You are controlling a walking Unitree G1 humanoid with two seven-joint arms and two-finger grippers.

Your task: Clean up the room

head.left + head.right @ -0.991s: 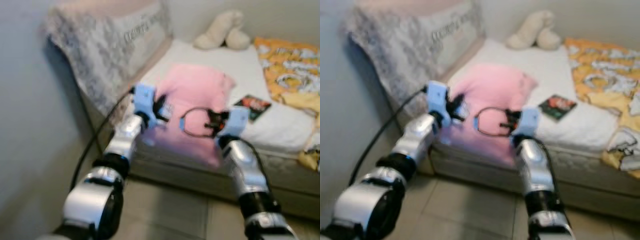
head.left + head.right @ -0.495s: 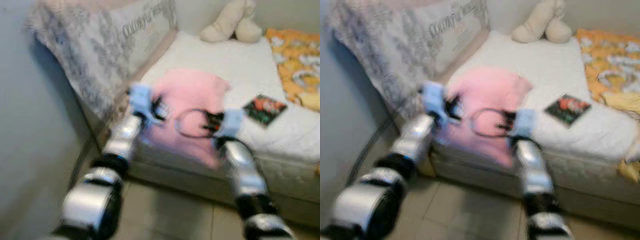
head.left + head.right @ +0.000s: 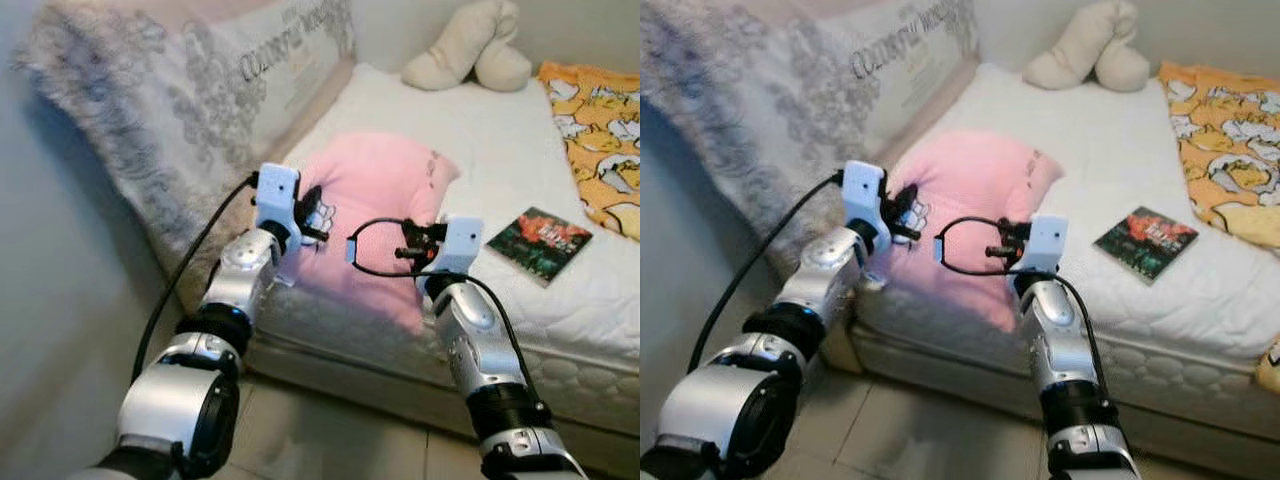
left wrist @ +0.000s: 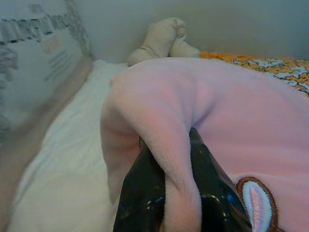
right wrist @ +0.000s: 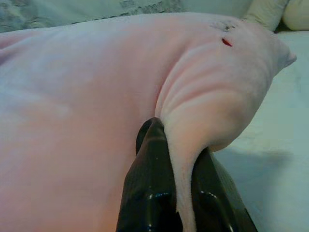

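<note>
Bedroom corner, tiled floor in front of a low bed with a white mattress, pale wall behind. Landmark is the pink pillow, held up by both grippers over the bed's front edge. Left gripper at the pillow's left edge, both black fingers pinched on a fold of pink fabric, clamped tight per the left wrist view. Right gripper at the pillow's front right side, fingers likewise squeezed together on a ridge of the pink cover. Black cable loops in front of the pillow between the two wrists; another black cable runs down along the left arm. Right of the pillow, apart from it, a dark book lies flat on the mattress. Left of the pillow, a grey patterned blanket is draped over the bed's end. Beyond the pillow, right side, an orange patterned blanket. Farthest back, against the wall, a beige plush toy.
</note>
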